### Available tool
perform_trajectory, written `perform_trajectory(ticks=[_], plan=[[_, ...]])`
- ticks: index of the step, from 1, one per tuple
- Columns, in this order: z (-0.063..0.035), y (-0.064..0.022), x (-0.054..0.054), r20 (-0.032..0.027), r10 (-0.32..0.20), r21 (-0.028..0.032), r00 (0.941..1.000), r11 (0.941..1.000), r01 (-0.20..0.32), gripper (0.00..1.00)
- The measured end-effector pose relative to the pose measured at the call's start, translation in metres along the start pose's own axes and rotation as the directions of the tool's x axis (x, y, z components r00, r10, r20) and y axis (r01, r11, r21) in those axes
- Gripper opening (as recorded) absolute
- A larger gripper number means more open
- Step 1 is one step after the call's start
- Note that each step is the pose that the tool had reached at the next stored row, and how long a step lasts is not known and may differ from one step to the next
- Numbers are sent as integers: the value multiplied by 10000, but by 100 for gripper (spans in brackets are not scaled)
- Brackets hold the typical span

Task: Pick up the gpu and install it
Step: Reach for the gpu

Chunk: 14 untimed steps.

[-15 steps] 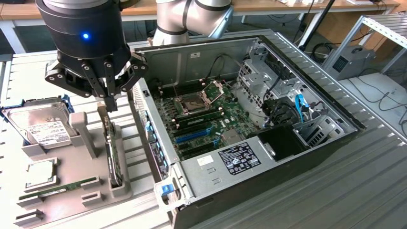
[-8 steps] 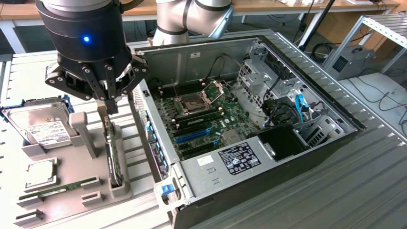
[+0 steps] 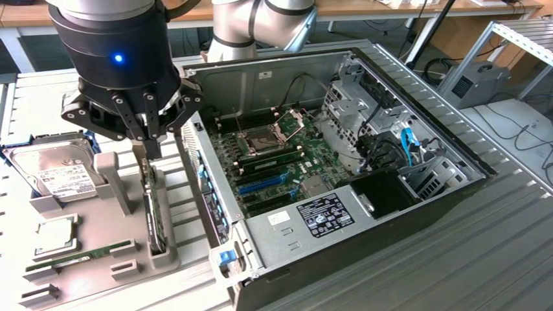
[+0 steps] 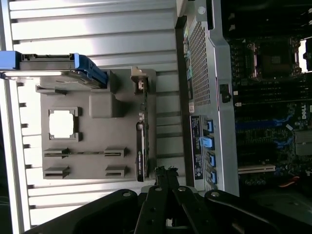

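The exterior view sits high and off the arm, tilted down across the ribbed metal surface. In it the open computer case spreads from the centre towards three o'clock. The grey parts holder lies at eight o'clock, and the pincer looms close to the lens at ten o'clock. The wrist view rides on the arm and looks straight down past the pincer, nearer in. Both views share the parts holder, the slotted rear wall of the computer case beside it, and the surface under them.
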<state>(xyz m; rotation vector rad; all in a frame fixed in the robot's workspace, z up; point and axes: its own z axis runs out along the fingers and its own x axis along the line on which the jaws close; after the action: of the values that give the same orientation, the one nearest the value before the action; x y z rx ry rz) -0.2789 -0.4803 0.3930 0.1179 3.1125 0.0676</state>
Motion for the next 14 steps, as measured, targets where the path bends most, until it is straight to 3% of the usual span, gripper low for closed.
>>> perform_trajectory(ticks=[14], plan=[[-4, -120, -9, 0, 1, -1, 10000, 10000, -1, 11]])
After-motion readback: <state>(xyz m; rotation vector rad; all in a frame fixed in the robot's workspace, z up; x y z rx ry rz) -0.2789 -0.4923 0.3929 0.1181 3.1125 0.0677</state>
